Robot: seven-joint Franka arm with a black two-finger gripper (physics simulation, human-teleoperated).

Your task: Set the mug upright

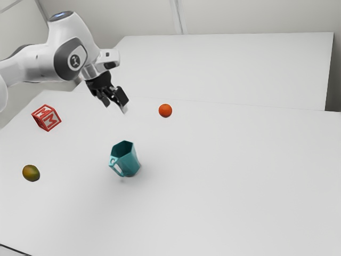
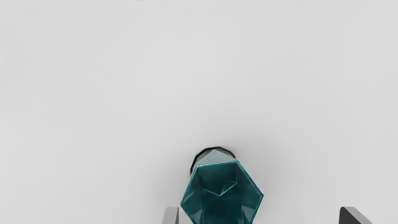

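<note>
Teal and many-sided, the mug [image 1: 131, 162] stands upright on the white table [image 1: 234, 181], its opening facing up and its base down; it sits toward the exterior view's left, well in from the table's edge on that side, and its handle points toward the exterior view's left and the near side of the table. Black fingers mark the gripper [image 1: 115, 106], which hangs above the tabletop at the end of the white arm [image 1: 41, 62], apart from the mug; it is open, its two fingertips wide apart in the wrist view, with nothing gripped; in that view the mug's hollow inside shows, its rim closer to one fingertip than to the other, and a dark curved outline [image 2: 214, 147] peeks out past the rim.

An orange [image 1: 165, 111] lies farther back than the mug, toward the exterior view's right of it and near the line where the tabletop meets a pale raised-looking panel [image 1: 229, 66]; a red-and-white letter block [image 1: 46, 118], an M on its faces, rests near the table's edge at the exterior view's left; nearer the front on that same side lies a green and amber fruit [image 1: 31, 173], rounded and slightly elongated; block, fruit and orange are all well apart from the mug.
</note>
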